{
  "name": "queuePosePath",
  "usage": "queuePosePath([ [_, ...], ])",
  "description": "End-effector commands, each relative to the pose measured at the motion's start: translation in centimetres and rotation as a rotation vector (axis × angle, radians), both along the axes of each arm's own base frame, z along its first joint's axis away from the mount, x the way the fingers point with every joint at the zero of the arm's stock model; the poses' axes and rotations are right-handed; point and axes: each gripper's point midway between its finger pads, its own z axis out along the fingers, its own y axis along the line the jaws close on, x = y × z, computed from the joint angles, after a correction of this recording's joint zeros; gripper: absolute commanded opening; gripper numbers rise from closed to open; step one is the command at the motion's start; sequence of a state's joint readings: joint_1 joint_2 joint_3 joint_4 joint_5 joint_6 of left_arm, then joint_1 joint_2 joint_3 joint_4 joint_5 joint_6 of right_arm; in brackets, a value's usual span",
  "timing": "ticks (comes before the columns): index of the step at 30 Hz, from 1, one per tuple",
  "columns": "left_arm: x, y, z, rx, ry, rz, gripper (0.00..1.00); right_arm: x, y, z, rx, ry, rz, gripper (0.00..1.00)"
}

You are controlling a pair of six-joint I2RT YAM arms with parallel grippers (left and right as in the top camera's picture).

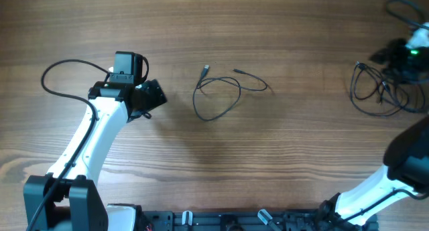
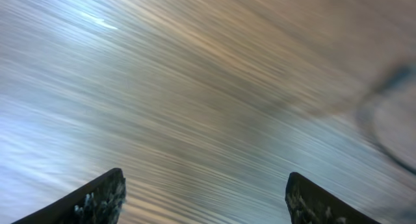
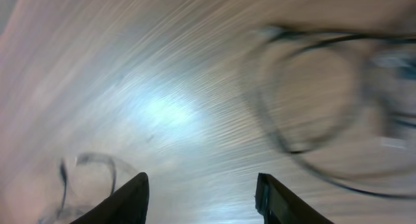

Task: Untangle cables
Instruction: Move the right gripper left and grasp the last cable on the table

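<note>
Near the tangled heap of thin black cables (image 1: 385, 87), your right gripper (image 3: 201, 201) hangs parted and empty, left gripper (image 2: 205, 204) likewise, one freed cable loop (image 1: 238, 90) set well apart, presumably sorted.

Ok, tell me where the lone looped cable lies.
Overhead view: the lone looped cable lies near the middle of the table, right of the left claw, well apart from the cable tangle at the far right edge.
</note>
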State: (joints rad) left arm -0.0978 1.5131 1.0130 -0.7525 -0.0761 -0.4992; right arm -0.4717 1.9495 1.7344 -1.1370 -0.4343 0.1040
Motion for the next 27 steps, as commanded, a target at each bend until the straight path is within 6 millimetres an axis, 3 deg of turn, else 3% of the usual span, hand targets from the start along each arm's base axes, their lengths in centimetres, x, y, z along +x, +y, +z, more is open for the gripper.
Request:
queuePosePath([
  [1,-0.2,5.2,1.0,0.305,0.007,0.052,0.82,1.2,7.8,0.3,0.048,-0.038,0.27,0.56],
  [7,-0.7,4.6,0.6,0.241,0.017,0.113,0.85,1.0,17.8,-0.4,-0.02,0.002,0.512,0.58],
  [14,-1.1,3.9,-0.2,0.049,0.049,0.144,0.86,-0.6,27.1,-1.2,-0.195,-0.019,0.79,0.66],
  [19,-2.5,6.8,-0.6,-0.046,0.099,0.267,0.92,-1.5,32.6,-0.9,-0.234,-0.128,1.011,0.69],
  [22,-3.6,8.6,-0.7,-0.079,0.125,0.34,0.93,-1.3,35.3,-0.9,-0.257,-0.202,1.057,0.7],
  [27,-4.3,9.5,-0.8,-0.088,0.143,0.379,0.95,-0.9,38.9,-1.8,-0.268,-0.327,1.13,0.7],
])
